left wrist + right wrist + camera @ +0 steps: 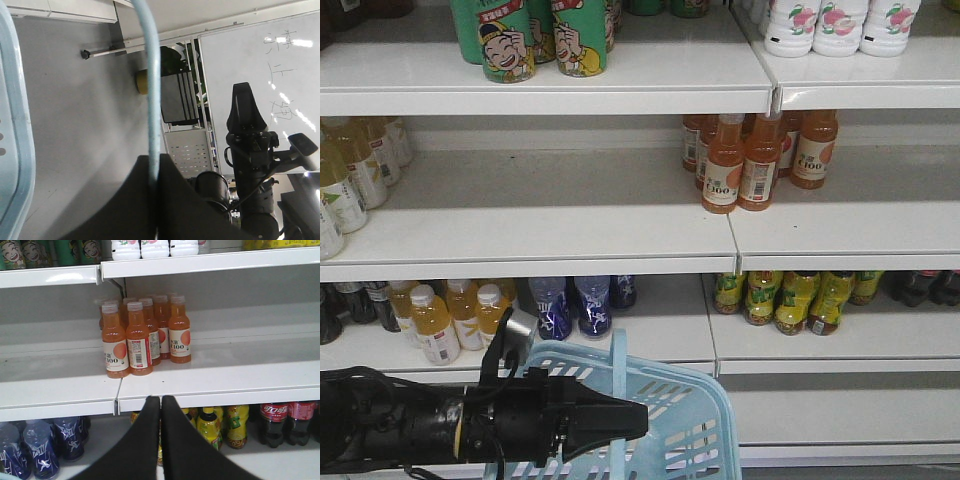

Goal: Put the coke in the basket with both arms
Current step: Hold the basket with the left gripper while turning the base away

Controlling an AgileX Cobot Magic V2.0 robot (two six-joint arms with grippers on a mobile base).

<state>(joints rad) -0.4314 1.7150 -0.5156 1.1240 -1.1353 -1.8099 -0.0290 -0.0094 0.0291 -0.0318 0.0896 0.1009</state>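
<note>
Red-labelled coke [272,422] stands in the lowest row, just right of the yellow bottles [210,427], untouched. The right pincer [161,400] is pressed together and empty, aimed higher, at the orange bottles [140,337]. The left pincer [640,420] pinches the handle of the basket [705,400]. Reaching has not begun yet. Next, the right pincer should drop, shift rightward and spread.

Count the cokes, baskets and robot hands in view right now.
Cokes, red-labelled, right wrist view: 2
Basket: 1
Hands: 2, left hand and right hand
Total: 5
</note>
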